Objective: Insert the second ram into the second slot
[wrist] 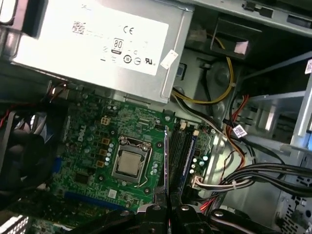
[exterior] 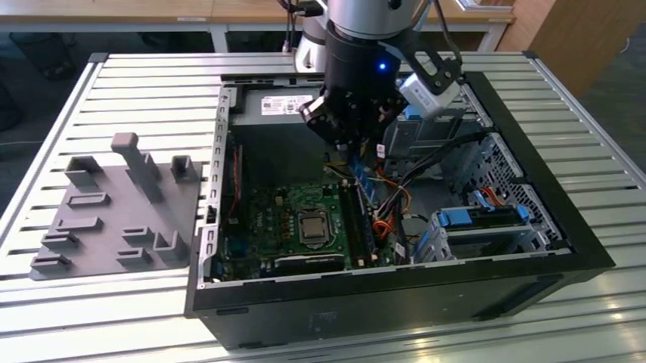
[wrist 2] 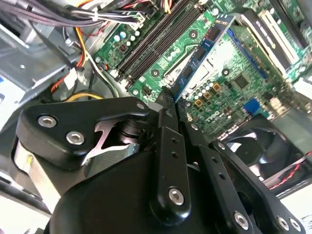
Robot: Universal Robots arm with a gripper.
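Observation:
My gripper (exterior: 355, 145) hangs inside the open computer case (exterior: 404, 291), above the motherboard (exterior: 293, 227). It is shut on the second ram (wrist 2: 202, 51), a thin blue stick with black chips that juts out from between the fingertips (wrist 2: 165, 100). The first wrist view shows this stick edge-on (wrist: 165, 161), running from the gripper (wrist: 165, 208) over the board beside the CPU socket (wrist: 130, 163). The black memory slots (wrist 2: 148, 44) lie close alongside it, and the stick is above them, not seated. Another blue stick (wrist: 189, 156) stands in one of those slots.
A power supply (wrist: 97, 44) fills the case's far end. Bundled cables (wrist: 243, 178) and a drive cage (exterior: 485, 227) crowd the side past the slots. A fan (wrist 2: 265, 151) sits near the board. A grey fixture plate (exterior: 111, 212) lies outside the case on the exterior view's left.

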